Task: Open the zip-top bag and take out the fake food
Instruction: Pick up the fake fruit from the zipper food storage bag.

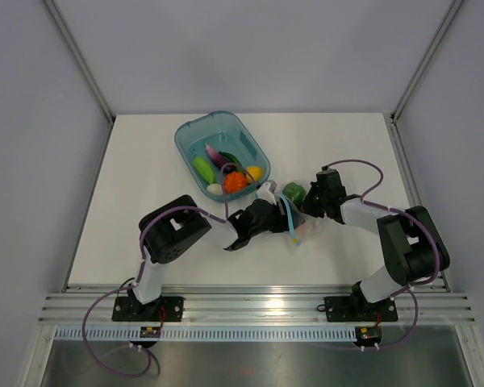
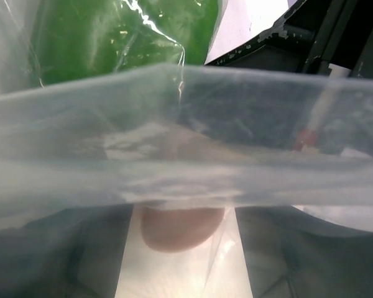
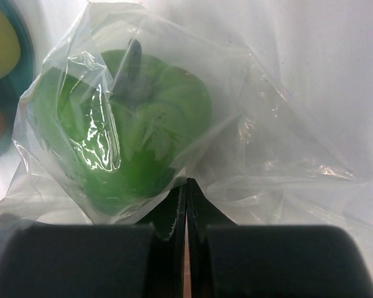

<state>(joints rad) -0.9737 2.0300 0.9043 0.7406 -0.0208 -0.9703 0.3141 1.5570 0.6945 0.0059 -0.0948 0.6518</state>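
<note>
The zip-top bag (image 1: 300, 224) lies between my two grippers, its blue zip strip (image 1: 289, 216) running across it. A green pepper (image 1: 293, 192) sits inside it, also seen in the right wrist view (image 3: 137, 124) and the left wrist view (image 2: 112, 37). My right gripper (image 3: 186, 186) is shut on a fold of the bag (image 3: 280, 149) just below the pepper. My left gripper (image 2: 183, 267) is at the zip edge (image 2: 186, 167). Its fingers (image 2: 43, 261) show dimly through the film and stand apart. The other fake food lies in the tub: cucumber (image 1: 202, 168), eggplant (image 1: 218, 155), orange-red piece (image 1: 235, 182), lemon (image 1: 254, 172).
The rigid teal tub (image 1: 189, 129) stands on the white table behind the bag, and its rim shows at the left of the right wrist view (image 3: 25, 37). A brownish round blur (image 2: 180, 230) shows under the film between my left fingers. Walls close in the table's back and sides.
</note>
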